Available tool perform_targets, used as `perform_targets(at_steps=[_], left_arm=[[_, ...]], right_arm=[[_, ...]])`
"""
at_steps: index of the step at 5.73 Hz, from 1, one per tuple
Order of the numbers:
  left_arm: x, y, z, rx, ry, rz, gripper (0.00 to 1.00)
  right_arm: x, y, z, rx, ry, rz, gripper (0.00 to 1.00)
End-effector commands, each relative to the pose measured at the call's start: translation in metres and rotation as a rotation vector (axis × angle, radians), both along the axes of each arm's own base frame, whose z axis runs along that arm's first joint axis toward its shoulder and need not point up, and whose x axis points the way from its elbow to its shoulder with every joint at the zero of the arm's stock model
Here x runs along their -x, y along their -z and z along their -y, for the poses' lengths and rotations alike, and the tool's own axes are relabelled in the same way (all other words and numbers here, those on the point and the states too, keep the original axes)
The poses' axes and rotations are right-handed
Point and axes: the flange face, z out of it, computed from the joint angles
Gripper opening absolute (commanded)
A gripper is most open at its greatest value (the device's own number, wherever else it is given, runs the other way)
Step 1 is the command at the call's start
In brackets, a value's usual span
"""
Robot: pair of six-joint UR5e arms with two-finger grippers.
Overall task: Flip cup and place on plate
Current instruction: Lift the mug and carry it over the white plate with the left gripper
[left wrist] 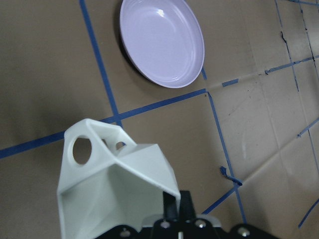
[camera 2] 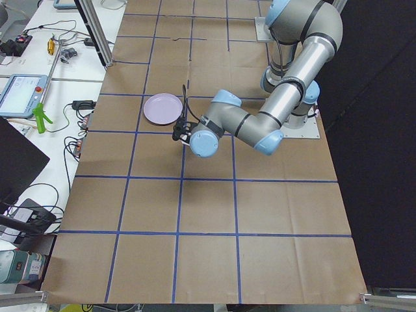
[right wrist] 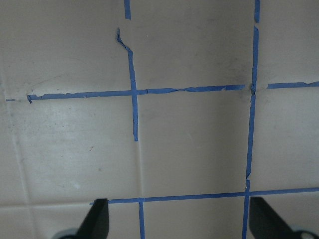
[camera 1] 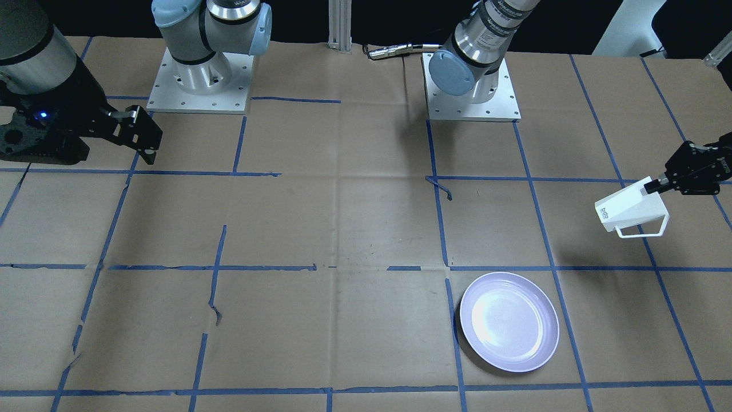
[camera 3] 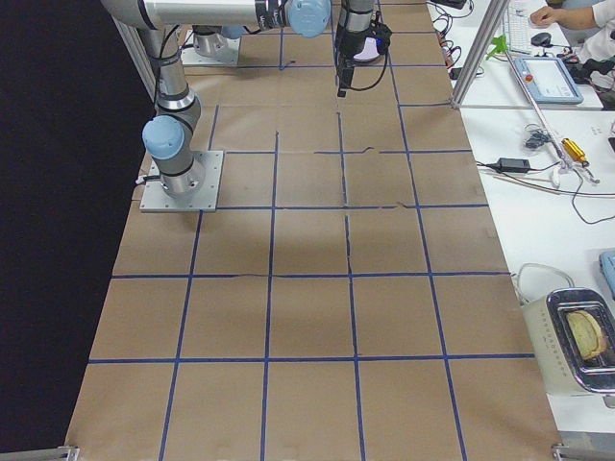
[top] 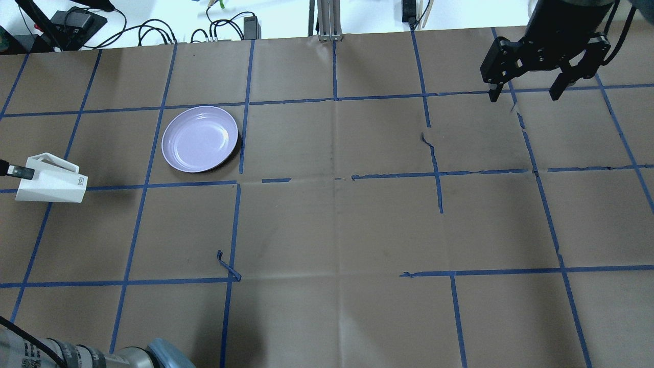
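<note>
The white faceted cup (camera 1: 629,209) hangs on its side above the table, its logo base towards the table's middle. My left gripper (camera 1: 657,184) is shut on its rim wall. In the overhead view the cup (top: 51,181) is at the far left with one finger (top: 20,171) on its rim. The left wrist view shows the cup (left wrist: 114,194) pinched by the gripper (left wrist: 179,204), handle frame at upper left. The lavender plate (camera 1: 509,321) lies flat and bare, apart from the cup; it also shows overhead (top: 200,138) and in the left wrist view (left wrist: 162,42). My right gripper (top: 526,94) is open and empty, far off.
Brown paper with a blue tape grid covers the table (top: 332,220). A loose curl of tape (top: 227,266) lies near the left arm's base (camera 1: 472,86). Cables and gear (top: 76,20) sit beyond the far edge. The right wrist view shows only paper between the fingertips (right wrist: 97,219).
</note>
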Motion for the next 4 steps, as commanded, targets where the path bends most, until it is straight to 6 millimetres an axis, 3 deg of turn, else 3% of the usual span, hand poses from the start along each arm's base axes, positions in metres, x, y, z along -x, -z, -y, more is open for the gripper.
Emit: perform_targets(at_steps=[1,2,4], left_arm=[[0.123,-0.044,0.048,0.001,0.044,0.124,0.0],[0.175,-0.033,0.078,0.03,0.074,0.227,0.0],[0.259,-0.004,0.123,0.042,0.101,0.436,0.0]], right_arm=[[0.0,0.0,0.0,0.0,0.0,0.0,1.0],[0.0,0.0,0.0,0.0,0.0,0.0,1.0],[0.0,0.0,0.0,0.0,0.0,0.0,1.0]])
